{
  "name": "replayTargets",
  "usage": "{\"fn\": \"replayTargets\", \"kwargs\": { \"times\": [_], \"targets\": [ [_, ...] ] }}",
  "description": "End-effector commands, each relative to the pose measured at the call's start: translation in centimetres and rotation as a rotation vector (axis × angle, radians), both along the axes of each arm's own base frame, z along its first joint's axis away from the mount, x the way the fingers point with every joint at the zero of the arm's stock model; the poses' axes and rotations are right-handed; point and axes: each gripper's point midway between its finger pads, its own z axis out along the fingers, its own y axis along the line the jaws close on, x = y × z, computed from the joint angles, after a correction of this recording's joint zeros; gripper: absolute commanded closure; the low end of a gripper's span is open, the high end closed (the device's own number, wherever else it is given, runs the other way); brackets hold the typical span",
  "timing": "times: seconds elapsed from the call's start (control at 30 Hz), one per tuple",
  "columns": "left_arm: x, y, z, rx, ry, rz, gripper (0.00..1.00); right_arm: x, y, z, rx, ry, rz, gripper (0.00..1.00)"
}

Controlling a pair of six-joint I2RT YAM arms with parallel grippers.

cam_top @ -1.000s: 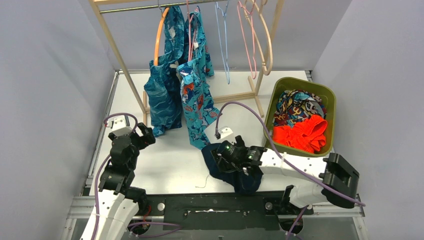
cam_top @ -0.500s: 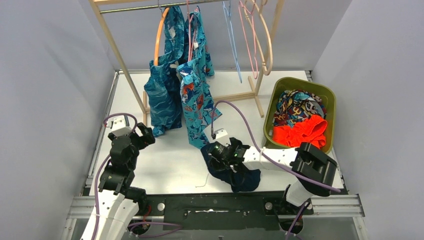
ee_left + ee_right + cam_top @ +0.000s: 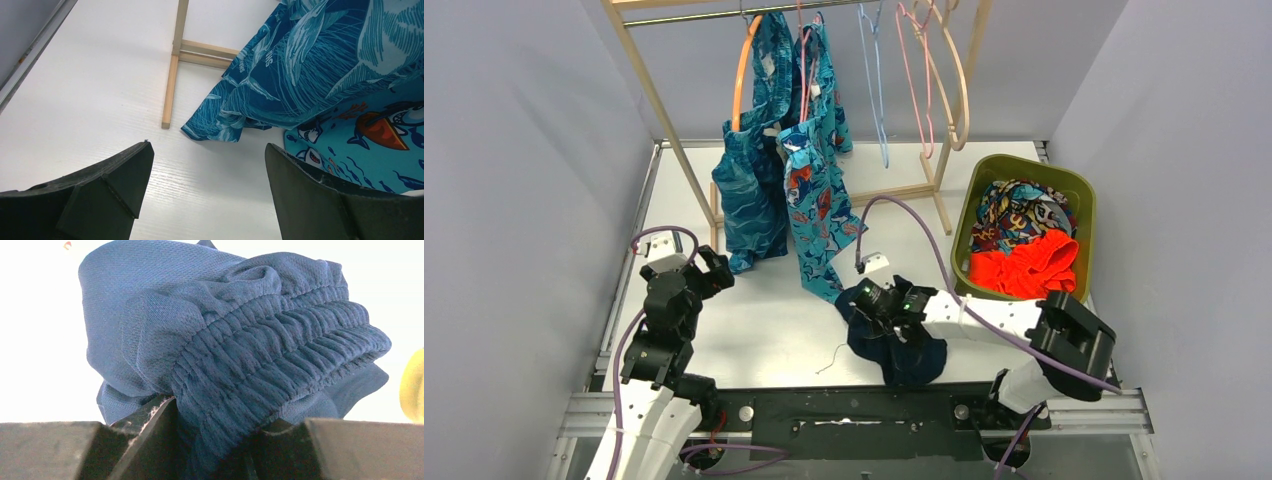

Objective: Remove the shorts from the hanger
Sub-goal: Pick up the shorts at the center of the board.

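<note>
Navy mesh fabric shorts (image 3: 235, 340) sat bunched on the white table (image 3: 764, 330) near its front edge, elastic waistband clamped in my right gripper (image 3: 215, 440). My left gripper (image 3: 208, 155) hovered spread wide and empty near the hanging teal leaf-print shorts (image 3: 310, 65).

The navy shorts (image 3: 894, 345) lie crumpled on the tabletop near its near edge, right of the middle, with their elastic waistband pinched in the right claw (image 3: 215, 432). The teal leaf-print shorts (image 3: 749, 195) and turquoise cartoon-print shorts (image 3: 819, 215) hang side by side toward the far edge, left of the middle. The multicolour shorts (image 3: 1014, 215) and orange-red shorts (image 3: 1024, 268) sit bunched together by the right edge.
</note>
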Motion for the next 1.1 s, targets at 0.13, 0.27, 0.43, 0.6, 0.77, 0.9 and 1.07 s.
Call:
{"fn": "replayTargets", "kwargs": {
  "times": [0.13,0.27,0.43,0.6,0.77,0.9,1.07],
  "targets": [
    [0.4,0.3,1.8,-0.008,-0.061,0.019,0.17,2.8,-1.4,12.7,0.187,-0.352,-0.101,1.0],
    [0.4,0.3,1.7,-0.008,-0.059,0.018,0.17,3.1,-3.7,17.9,0.307,-0.486,-0.183,1.0],
    [0.5,0.3,1.7,-0.01,-0.058,0.015,0.17,3.0,-6.9,22.9,0.313,-0.589,-0.244,1.0],
    [0.4,0.3,1.7,-0.009,-0.057,0.016,0.17,3.0,-9.3,26.9,0.302,-0.662,-0.294,1.0],
    [0.5,0.4,1.7,-0.008,-0.056,0.02,0.17,2.3,-13.1,28.6,0.308,-0.689,-0.463,1.0],
    [0.5,0.3,1.6,-0.009,-0.053,0.016,0.17,1.7,-16.2,29.4,0.259,-0.733,-0.542,1.0],
    [0.5,0.2,1.6,-0.009,-0.052,0.012,0.17,2.1,-18.9,31.5,0.179,-0.815,-0.617,1.0]
  ]
}}
